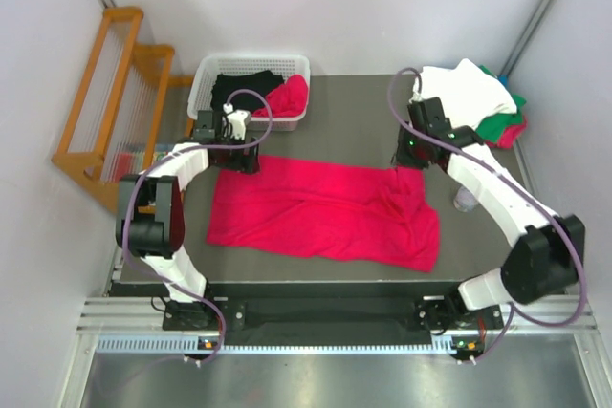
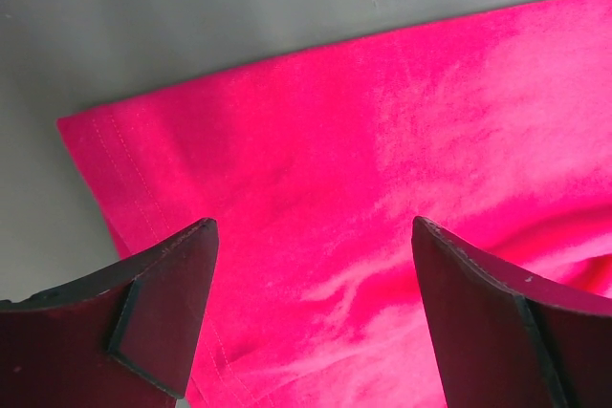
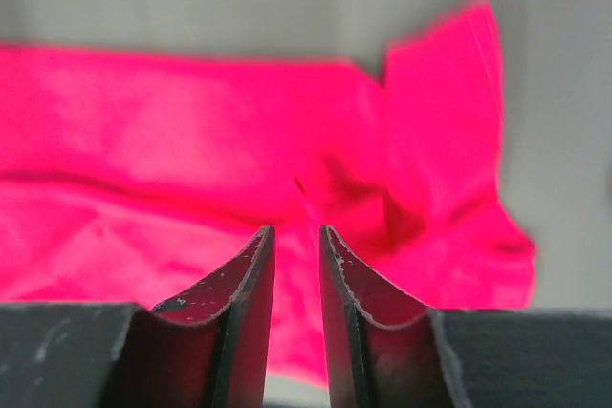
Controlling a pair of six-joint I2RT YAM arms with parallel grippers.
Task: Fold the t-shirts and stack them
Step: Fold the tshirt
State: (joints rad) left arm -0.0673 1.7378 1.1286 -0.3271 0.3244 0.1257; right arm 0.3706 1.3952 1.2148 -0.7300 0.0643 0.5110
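Crimson t-shirt point(image 1: 320, 209) lay mid-desk for folding; left gripper point(image 2: 311, 317) gaped over its far-left corner; right gripper point(image 3: 296, 279) hung narrow, empty

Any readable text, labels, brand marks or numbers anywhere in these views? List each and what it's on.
None can be read.
Crimson t-shirt: no print or label showing in any view.
White basket, folded shirt pile: no markings visible.
Arm bases: small lights only, no legible lettering.

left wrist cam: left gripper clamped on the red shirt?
No. The left gripper hangs wide open above the red t-shirt, gripping nothing.
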